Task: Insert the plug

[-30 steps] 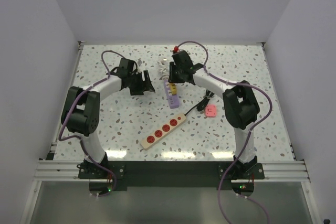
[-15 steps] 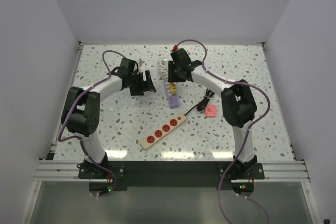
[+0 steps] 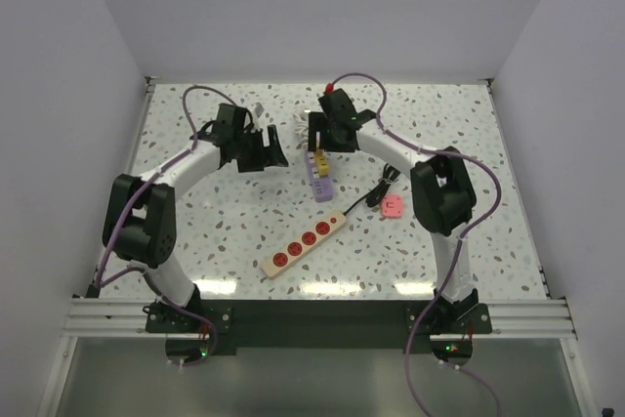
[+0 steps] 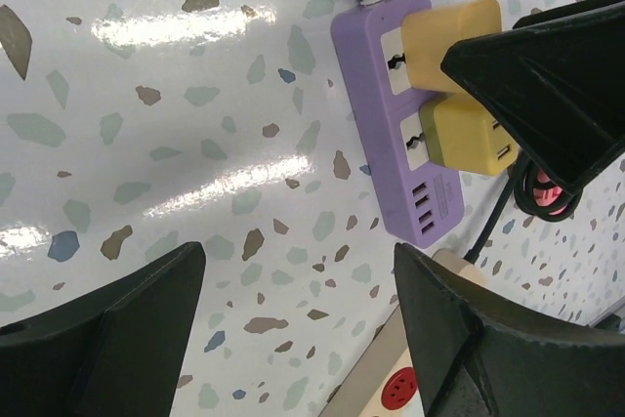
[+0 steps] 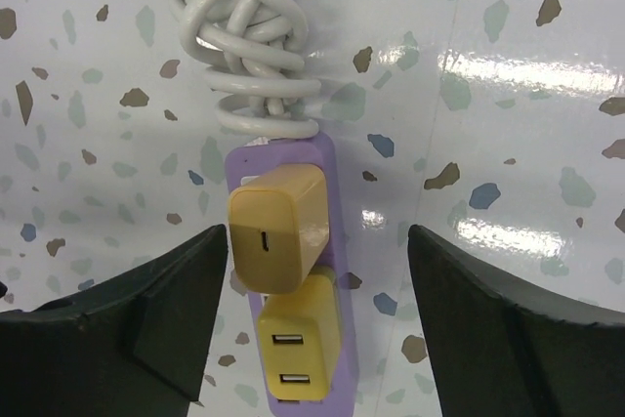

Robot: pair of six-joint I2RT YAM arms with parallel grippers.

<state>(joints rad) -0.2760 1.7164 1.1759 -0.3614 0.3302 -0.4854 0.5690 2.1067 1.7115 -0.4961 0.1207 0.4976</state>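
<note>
A purple power strip (image 3: pixel 321 183) lies mid-table with a coiled white cable (image 5: pixel 256 36) at its far end. Two plugs stand in its sockets: a tan-yellow plug (image 5: pixel 278 229) nearest the cable and a brighter yellow two-port plug (image 5: pixel 298 344) beside it. My right gripper (image 5: pixel 317 241) hangs open above them, its fingers apart on either side of the tan plug and touching nothing. My left gripper (image 4: pixel 298 261) is open over bare table left of the strip (image 4: pixel 386 144), holding nothing.
A beige power strip (image 3: pixel 305 241) with several red sockets lies nearer the arms' bases. A pink plug (image 3: pixel 392 206) with a black cord rests to the right of it. One right-gripper finger (image 4: pixel 547 75) shows at the edge of the left wrist view.
My right gripper has opened, letting go of the tan-yellow plug, which stays in the purple strip. The left arm has shifted a little to the left and back, its jaws slightly wider.
</note>
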